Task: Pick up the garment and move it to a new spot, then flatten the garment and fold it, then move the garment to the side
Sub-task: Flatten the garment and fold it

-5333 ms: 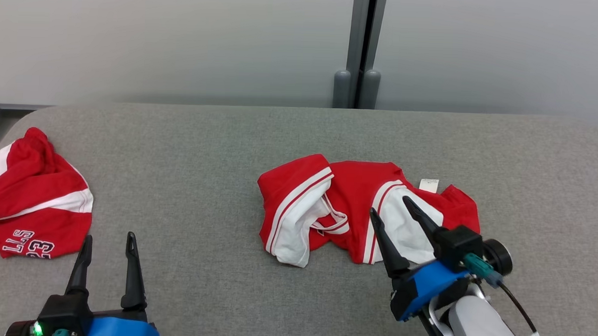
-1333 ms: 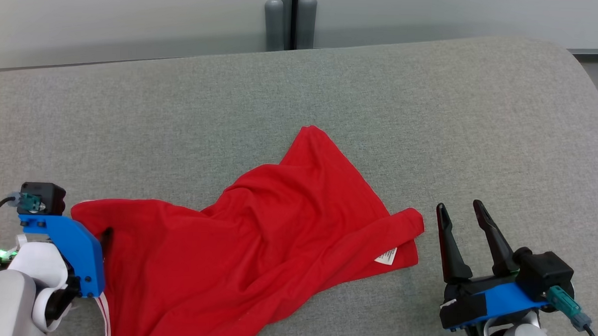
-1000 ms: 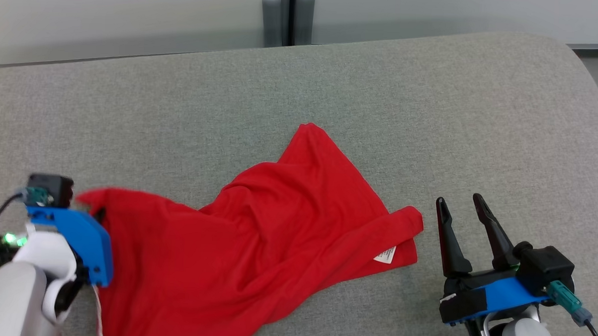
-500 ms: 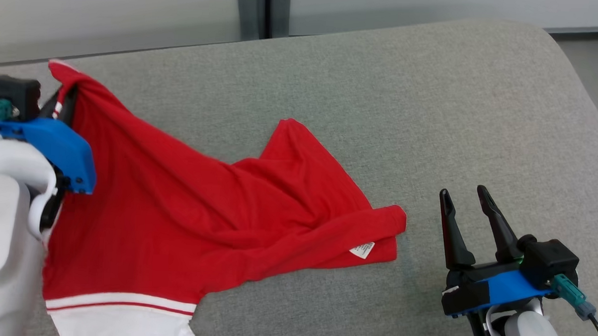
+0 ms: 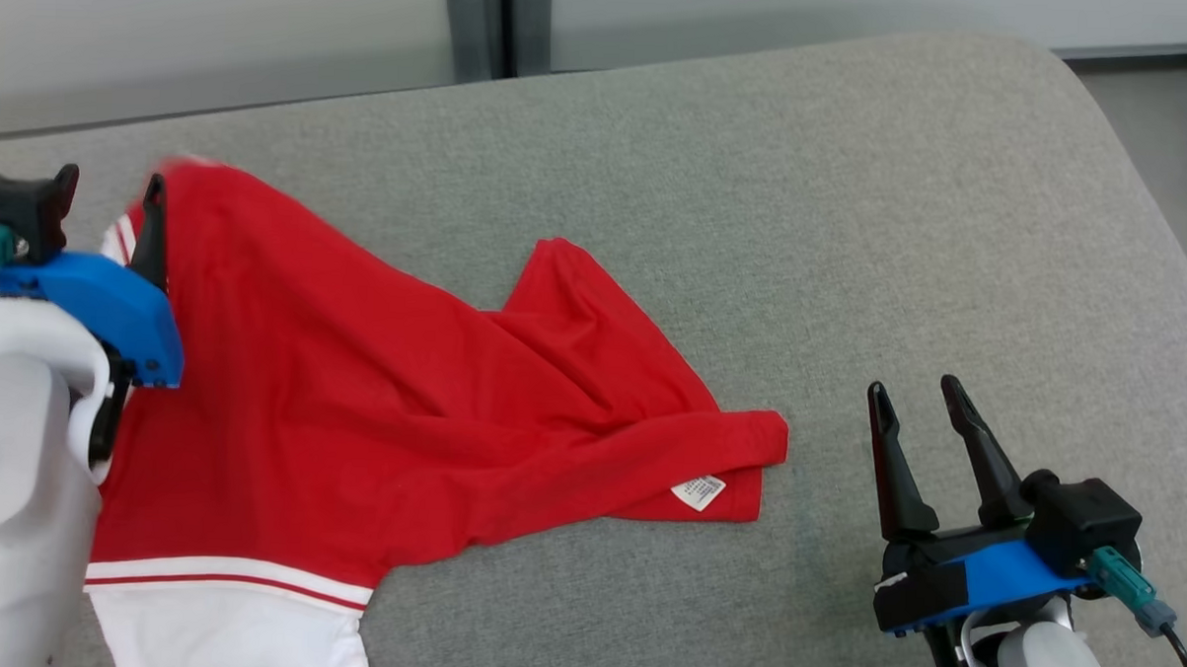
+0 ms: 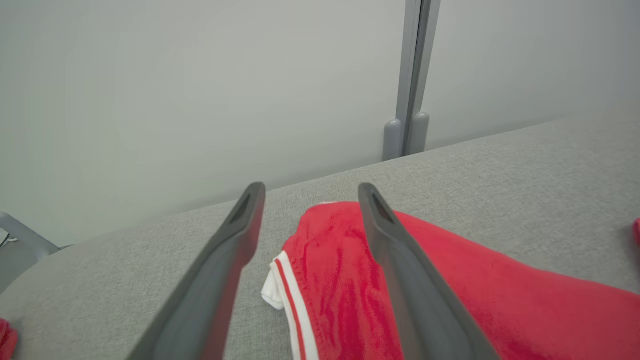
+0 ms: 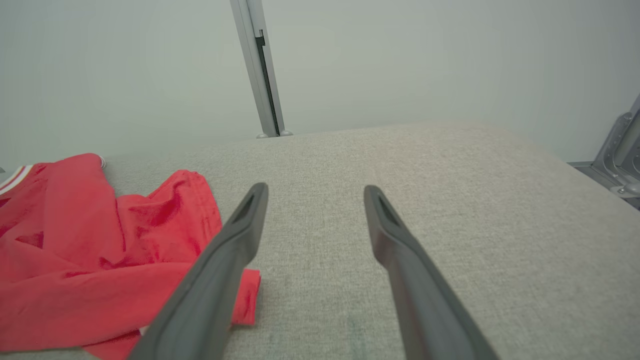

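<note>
The red garment with white and red striped trim lies spread across the grey padded table, its white hem at the lower left and a small care label near its right tip. My left gripper stands open at the garment's upper left corner, its fingers apart. In the left wrist view that trimmed corner lies loose on the table between and under the open left gripper. My right gripper is open, right of the garment's tip and apart from it. The right wrist view shows the garment left of the right gripper.
A grey post stands behind the table against a pale wall. The table's rounded right edge drops to the floor. A scrap of another red cloth peeks in at the left wrist view's lower left corner.
My left gripper carried the garment's corner up and back, spreading the cloth, then opened and let the corner drop. The camera has shifted. The right gripper stayed open but moved.
</note>
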Controlling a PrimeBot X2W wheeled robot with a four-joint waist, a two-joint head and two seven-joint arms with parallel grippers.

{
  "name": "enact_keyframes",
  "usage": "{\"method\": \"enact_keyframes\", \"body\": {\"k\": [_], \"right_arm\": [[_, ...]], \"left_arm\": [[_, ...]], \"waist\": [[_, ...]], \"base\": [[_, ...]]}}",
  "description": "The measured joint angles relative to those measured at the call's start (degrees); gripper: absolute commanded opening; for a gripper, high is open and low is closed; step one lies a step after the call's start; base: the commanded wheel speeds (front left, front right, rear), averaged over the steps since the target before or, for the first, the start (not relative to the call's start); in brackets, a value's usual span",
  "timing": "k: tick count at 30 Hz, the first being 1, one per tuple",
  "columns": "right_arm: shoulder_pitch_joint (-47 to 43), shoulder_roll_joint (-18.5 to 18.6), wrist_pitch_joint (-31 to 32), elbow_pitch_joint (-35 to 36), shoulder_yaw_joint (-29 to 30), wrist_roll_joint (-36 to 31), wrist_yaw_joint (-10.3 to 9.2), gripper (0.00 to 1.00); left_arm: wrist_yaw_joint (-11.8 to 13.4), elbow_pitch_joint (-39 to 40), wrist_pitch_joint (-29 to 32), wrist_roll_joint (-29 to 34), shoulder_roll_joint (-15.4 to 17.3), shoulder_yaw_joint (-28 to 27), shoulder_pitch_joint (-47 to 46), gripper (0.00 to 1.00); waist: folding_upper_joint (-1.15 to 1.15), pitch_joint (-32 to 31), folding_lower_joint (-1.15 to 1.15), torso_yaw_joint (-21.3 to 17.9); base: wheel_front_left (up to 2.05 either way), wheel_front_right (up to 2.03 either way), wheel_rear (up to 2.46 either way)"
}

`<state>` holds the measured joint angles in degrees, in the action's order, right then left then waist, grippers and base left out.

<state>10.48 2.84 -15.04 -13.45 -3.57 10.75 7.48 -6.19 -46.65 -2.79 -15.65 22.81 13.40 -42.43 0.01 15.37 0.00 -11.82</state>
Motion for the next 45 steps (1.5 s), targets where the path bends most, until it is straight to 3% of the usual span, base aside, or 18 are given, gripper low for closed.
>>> {"method": "enact_keyframes", "body": {"k": [5, 10, 18, 25, 34, 45], "right_arm": [[-1.10, 0.01, 0.00, -0.62, 0.67, -0.20, 0.00, 1.00], [-2.73, 0.00, 0.00, -1.02, 1.48, -0.73, 0.00, 1.00], [-4.40, -0.02, -0.01, -1.92, 2.38, -1.19, 0.00, 1.00], [-4.97, -0.02, 0.00, -3.42, 2.68, -1.54, 0.01, 1.00], [-5.72, -0.02, 0.00, -5.35, 3.30, -1.62, 0.00, 1.00], [-5.78, -0.02, 0.01, -11.48, 2.48, -2.13, 0.00, 1.00]], "left_arm": [[0.14, -0.92, -7.20, -1.30, -1.64, -0.70, 4.16, 1.00], [2.40, 3.43, -11.60, -2.05, -2.68, -2.25, 9.32, 1.00], [6.80, 22.09, -12.21, -0.87, -5.65, -7.39, 23.17, 1.00], [8.72, 35.31, -12.22, 2.69, -9.54, -12.13, 34.95, 1.00], [7.87, 41.41, -12.27, 5.60, -15.93, -16.96, 46.10, 1.00], [5.32, 41.22, -12.27, 7.33, -18.87, -19.81, 48.25, 1.00]], "waist": [[0.00, -2.76, 0.00, 1.67], [-0.01, -5.16, -0.01, 3.95], [-0.01, -7.48, -0.01, 7.67], [-0.01, -8.21, -0.01, 9.76], [-0.01, -9.30, -0.01, 11.60], [-0.01, -10.14, -0.01, 12.43]], "base": [[0.00, 0.00, 0.00], [0.00, 0.00, 0.00], [0.00, 0.00, 0.00], [0.00, 0.00, 0.00], [0.00, 0.00, 0.00], [0.00, 0.00, 0.00]]}}
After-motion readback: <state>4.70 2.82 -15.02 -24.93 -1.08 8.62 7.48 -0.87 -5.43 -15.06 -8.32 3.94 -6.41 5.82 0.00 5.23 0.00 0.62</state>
